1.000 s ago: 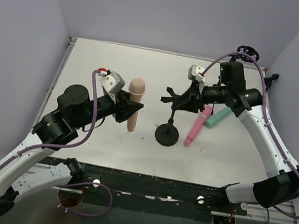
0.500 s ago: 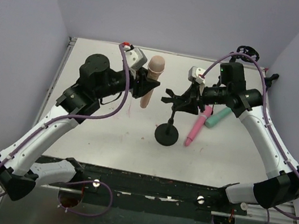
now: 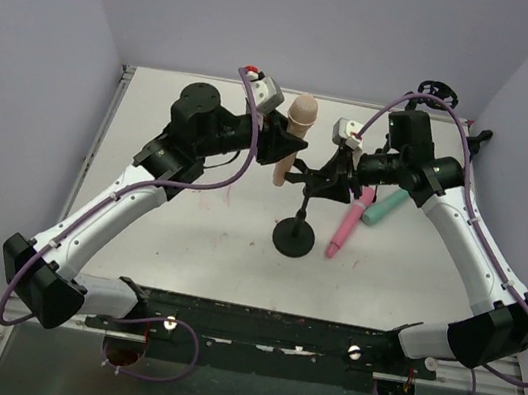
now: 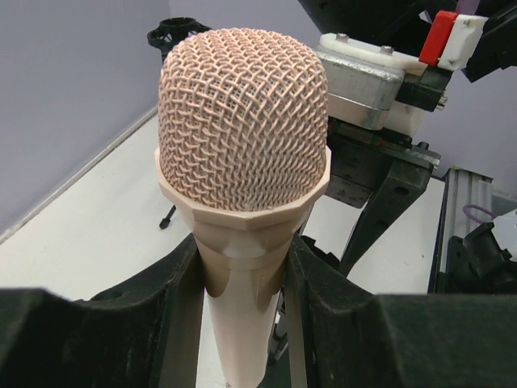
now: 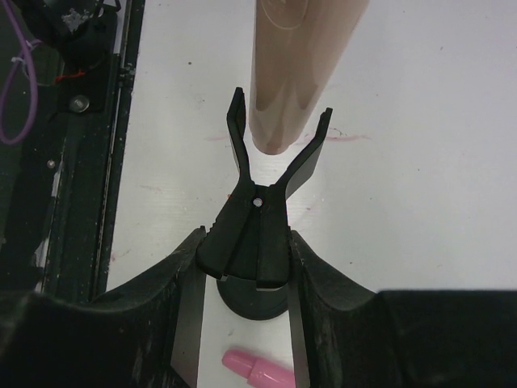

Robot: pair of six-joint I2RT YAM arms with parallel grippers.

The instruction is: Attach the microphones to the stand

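Note:
My left gripper (image 3: pixel 281 146) is shut on the peach-beige microphone (image 3: pixel 294 140) and holds it upright, mesh head up, just left of the stand's clip. In the left wrist view the jaws (image 4: pixel 242 283) grip its neck below the head (image 4: pixel 242 121). My right gripper (image 3: pixel 336 177) is shut on the black clip (image 5: pixel 257 230) atop the stand (image 3: pixel 295 235). The clip's prongs (image 5: pixel 311 149) are spread, and the peach microphone's lower end (image 5: pixel 295 73) hangs at their mouth. The pink microphone (image 3: pixel 344 226) and the teal-green microphone (image 3: pixel 384 207) lie on the table to the right of the stand.
The stand's round base (image 5: pixel 250 301) sits mid-table, with the pink microphone's tip (image 5: pixel 260 372) beside it. Lavender walls close in the white table (image 3: pixel 187 235) on three sides. A dark rail (image 3: pixel 264 321) runs along its near edge.
My left arm has carried the peach-beige microphone right and toward the back, from left of the stand up to the clip. The right arm and stand have stayed put.

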